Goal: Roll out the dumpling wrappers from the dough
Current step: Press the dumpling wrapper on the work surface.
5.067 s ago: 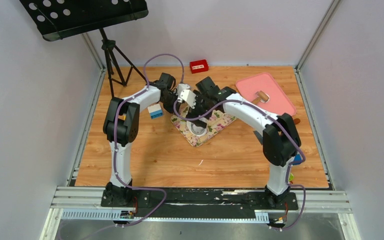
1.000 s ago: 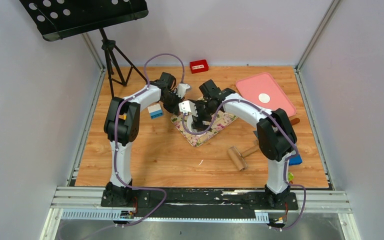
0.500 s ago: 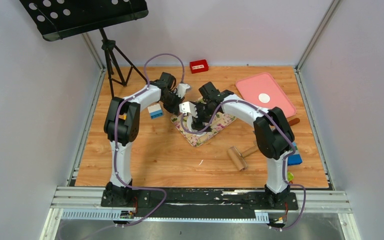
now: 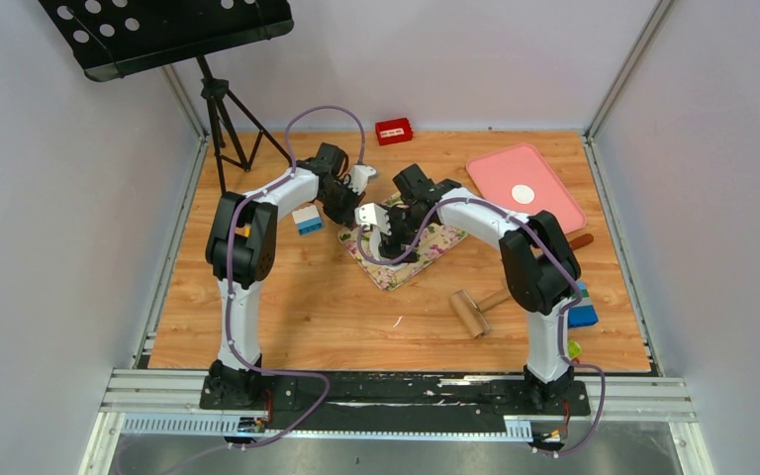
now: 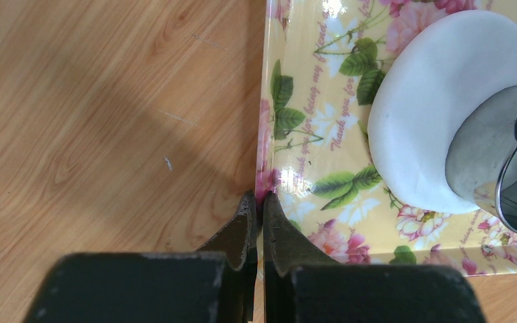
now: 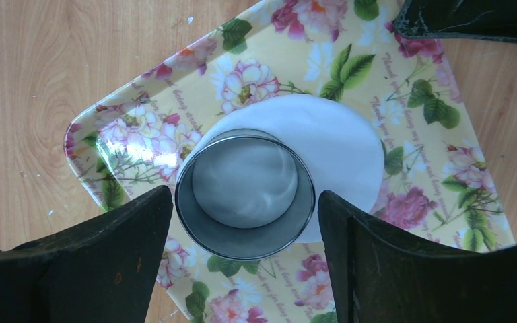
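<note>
right wrist view: right claw (image 6: 244, 196) straddles steel ring cutter (image 6: 245, 246) on flattened white dough (image 6: 347, 151) — grip unclear; closed left claw (image 5: 256, 202) seemingly steadies yellow floral tray (image 5: 303, 87).

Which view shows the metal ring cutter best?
The right wrist view: it looks straight down into the ring cutter, standing on the dough. The left wrist view catches only its side; the top external view mostly hides it under the arms.

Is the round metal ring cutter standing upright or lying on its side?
Upright: the round metal ring cutter shows its open circular rim from above, standing on the flat white dough.
</note>
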Tool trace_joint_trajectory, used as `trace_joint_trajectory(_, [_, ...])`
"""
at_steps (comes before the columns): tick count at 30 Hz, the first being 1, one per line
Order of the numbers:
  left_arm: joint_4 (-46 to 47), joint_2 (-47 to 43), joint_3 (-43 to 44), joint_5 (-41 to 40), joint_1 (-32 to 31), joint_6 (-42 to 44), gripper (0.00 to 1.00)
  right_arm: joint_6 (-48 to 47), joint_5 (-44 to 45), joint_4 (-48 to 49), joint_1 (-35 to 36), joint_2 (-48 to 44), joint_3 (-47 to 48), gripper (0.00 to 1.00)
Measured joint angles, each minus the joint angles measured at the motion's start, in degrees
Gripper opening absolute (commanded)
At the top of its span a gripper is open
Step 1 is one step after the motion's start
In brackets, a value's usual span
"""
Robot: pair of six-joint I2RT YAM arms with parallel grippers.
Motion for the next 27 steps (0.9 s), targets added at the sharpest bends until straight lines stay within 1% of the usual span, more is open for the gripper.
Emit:
trace_joint_trajectory(4, [0.0,0.0,0.0,0.0,0.0,0.0,0.0,0.0,-0.4,0.0,0.0,0.5,-0.2,0.76])
trace_joint_trajectory(9, [0.0,0.0,0.0,0.0,0.0,0.0,0.0,0.4,-0.4,0.2,-0.1,0.6,-0.2,0.64])
trace_joint_trajectory(12, [0.0,0.0,0.0,0.0,0.0,-0.2,0.0,0.8,-0.3,0.2,-0.1,0.7,0.0,0.61])
trace_joint_trajectory(17, [0.0,0.0,0.0,-0.2,0.0,-0.4,0.0,2.0,0.0,0.2,0.0,0.8,0.2,0.54])
trace_joint_trajectory(23, [0.1,0.0,0.0,-0.2,0.0,-0.8,0.0,4.9,1.6,0.6,0.4,0.9,0.3,0.54])
trace_joint_trajectory(27, [0.1,0.0,0.0,-0.2,0.0,-0.9,0.0,7.2,4.0,4.3,1.2,-1.0,-3.0,0.54])
